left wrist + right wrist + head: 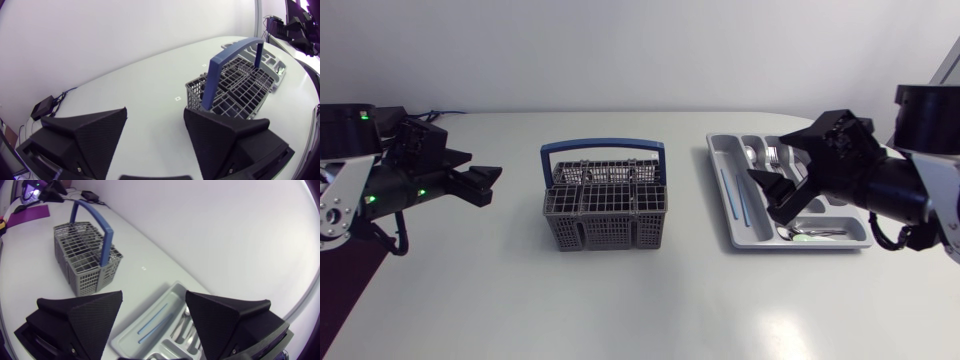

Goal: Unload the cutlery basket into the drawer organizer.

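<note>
**Figure. Late stage of unloading, seen from above and from both wrists.** The grey plastic lattice cutlery basket with the blue hoop handle (605, 205) stands upright at the middle of the white table (620, 300). No cutlery shows in any of its compartments, in the head view or in either wrist view. The light grey moulded drawer organizer (722, 200) lies well apart from it, on the robot's right. It holds 2 thin blue rods (732, 195) in its long side compartment, silver pieces in the rear compartments, and a silver spoon (810, 232), other silver cutlery and a light green piece in the front cross compartment.

The right gripper (782, 165) is moving over the organizer with its 2 wedge fingers spread wide and nothing between them. Its own wrist view looks down between the fingers onto the organizer's rod compartment. The left gripper (485, 185) is moving above the table beside the basket on the robot's left, clear of it, likewise wide open and empty.

**Step in hand:** judged from this layout, the transfers appear finished, or nearly so. The right arm is moving, already empty, above the organizer.

**Next move:** lift the right arm clear of the organizer without touching the sorted pieces. Then check the basket's deep cells, whose floors are dark and hard to read, before treating it as empty.
</note>
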Robot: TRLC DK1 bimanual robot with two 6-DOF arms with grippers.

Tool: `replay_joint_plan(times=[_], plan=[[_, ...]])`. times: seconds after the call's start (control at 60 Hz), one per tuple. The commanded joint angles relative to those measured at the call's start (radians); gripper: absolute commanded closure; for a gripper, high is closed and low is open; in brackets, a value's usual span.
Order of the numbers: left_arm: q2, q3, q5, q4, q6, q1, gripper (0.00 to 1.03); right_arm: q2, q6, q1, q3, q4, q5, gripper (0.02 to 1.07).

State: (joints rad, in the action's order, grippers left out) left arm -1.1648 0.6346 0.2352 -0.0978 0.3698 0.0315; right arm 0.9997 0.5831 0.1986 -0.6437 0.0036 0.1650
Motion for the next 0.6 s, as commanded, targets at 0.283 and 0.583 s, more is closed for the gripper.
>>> replay_joint_plan(times=[0.283,0.583], plan=[[0.313,-0.118,0.004,0.056,-0.134,0.087,0.03,-0.220,-0.307,-0.139,0.079,0.030,-0.033,0.06],[0.490,-0.184,0.006,0.144,-0.175,0.090,0.03,-0.472,-0.316,-0.171,0.246,0.107,-0.105,0.06]])
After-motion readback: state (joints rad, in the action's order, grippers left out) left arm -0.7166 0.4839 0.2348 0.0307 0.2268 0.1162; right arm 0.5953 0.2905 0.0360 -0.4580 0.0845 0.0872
